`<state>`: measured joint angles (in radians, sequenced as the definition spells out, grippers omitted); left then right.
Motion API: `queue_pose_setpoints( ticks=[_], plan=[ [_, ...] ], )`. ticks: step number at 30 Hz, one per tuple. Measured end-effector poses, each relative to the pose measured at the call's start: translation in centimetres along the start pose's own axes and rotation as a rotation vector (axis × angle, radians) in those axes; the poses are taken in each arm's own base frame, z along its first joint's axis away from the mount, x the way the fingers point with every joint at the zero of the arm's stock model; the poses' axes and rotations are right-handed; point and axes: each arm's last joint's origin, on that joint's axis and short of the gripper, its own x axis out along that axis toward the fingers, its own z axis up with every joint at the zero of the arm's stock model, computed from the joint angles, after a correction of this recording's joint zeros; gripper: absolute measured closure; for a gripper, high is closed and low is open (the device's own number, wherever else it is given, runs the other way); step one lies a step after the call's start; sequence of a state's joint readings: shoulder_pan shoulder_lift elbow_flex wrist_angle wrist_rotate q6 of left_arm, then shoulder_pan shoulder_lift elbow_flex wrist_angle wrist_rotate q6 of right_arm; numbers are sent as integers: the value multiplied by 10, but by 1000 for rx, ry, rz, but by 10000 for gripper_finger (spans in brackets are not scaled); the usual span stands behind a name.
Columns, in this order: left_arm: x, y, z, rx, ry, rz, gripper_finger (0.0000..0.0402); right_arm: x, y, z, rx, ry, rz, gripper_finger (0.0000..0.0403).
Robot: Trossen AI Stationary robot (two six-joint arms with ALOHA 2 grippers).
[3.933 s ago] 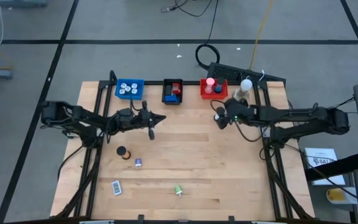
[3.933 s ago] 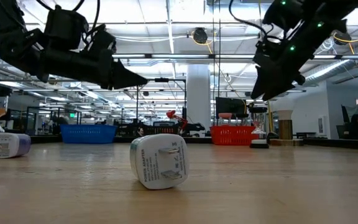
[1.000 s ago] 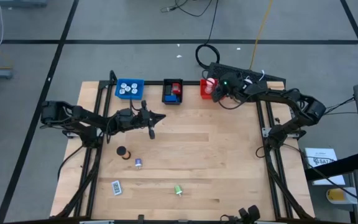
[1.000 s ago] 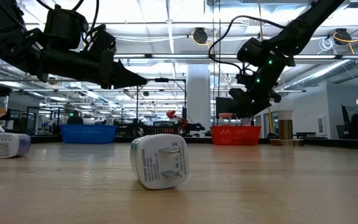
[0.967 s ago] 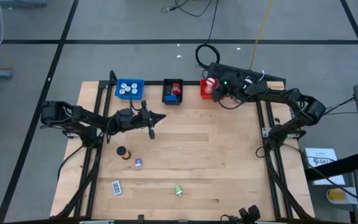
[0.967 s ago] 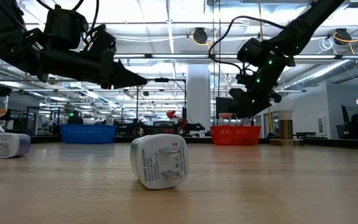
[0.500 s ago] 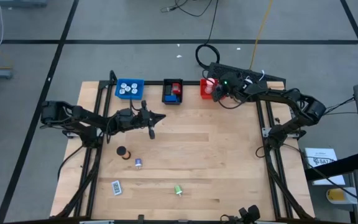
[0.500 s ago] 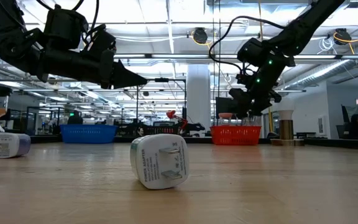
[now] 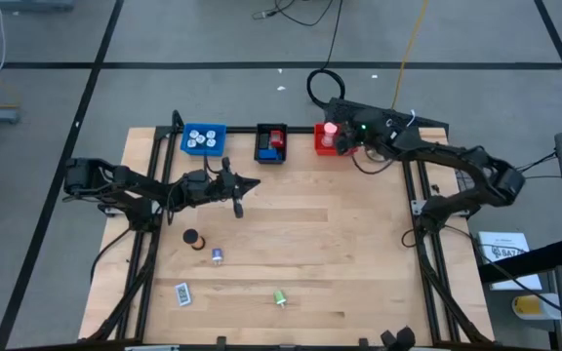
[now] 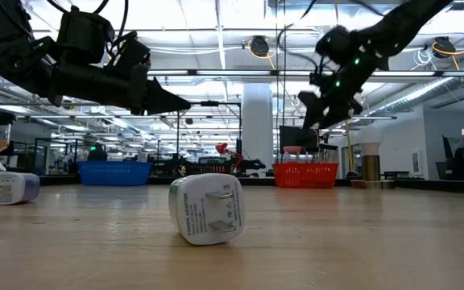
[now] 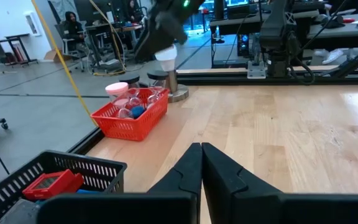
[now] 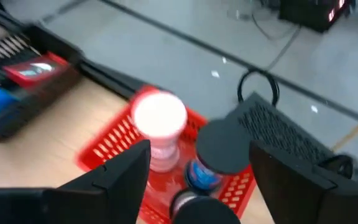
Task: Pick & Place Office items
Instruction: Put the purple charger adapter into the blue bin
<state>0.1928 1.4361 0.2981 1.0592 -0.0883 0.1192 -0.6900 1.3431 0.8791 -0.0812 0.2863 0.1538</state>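
My right gripper (image 12: 197,171) hangs open above the red tray (image 9: 330,142) at the table's far edge, its fingers apart with nothing between them. In the tray stand a pink-topped cylinder (image 12: 159,118), a black-lidded one (image 12: 222,146) and a blue one (image 12: 199,175). My left gripper (image 11: 201,163) is shut and empty, held level above the table's left middle (image 9: 238,191). Loose office items rest on the near left of the wood: a black cylinder (image 9: 191,237), a purple-and-white plug adapter, a white plug adapter (image 10: 206,209) and a green-and-white plug adapter.
A blue tray (image 9: 203,137) with white pieces and a black tray (image 9: 271,143) with red and blue pieces stand beside the red tray along the far edge. A white ball-topped stand (image 11: 166,62) stands just right of the red tray. Bare wood spans the middle and right.
My right gripper has moved toward the table's far edge, to above the red tray, holding nothing. My left arm has kept still.
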Motion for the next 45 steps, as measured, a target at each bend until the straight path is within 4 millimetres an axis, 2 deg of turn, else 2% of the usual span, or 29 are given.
queue_pose_setpoints(
  ticks=[3,7,14,16,22,32,39,45],
  plan=[
    [0,0,0,-19,0,0,374,-22,5,7,-24,-53,37,172],
    [0,0,-1,-66,11,11,368,-48,18,4,-73,-89,112,236],
    [-7,-21,1,-2,71,-25,367,-64,48,-36,-160,-145,273,377],
    [-13,-31,5,10,84,-30,367,-65,55,-48,-193,-164,314,395],
    [-33,-56,14,46,130,-54,367,-72,71,-63,-223,-255,409,385],
    [-74,-84,30,35,158,-126,367,-82,82,-63,-254,-343,473,400],
    [-85,-104,51,123,321,-125,396,-82,82,-63,-256,-342,475,402],
    [-87,-125,76,200,480,-169,397,-83,83,-63,-260,-343,477,402]
  ],
)
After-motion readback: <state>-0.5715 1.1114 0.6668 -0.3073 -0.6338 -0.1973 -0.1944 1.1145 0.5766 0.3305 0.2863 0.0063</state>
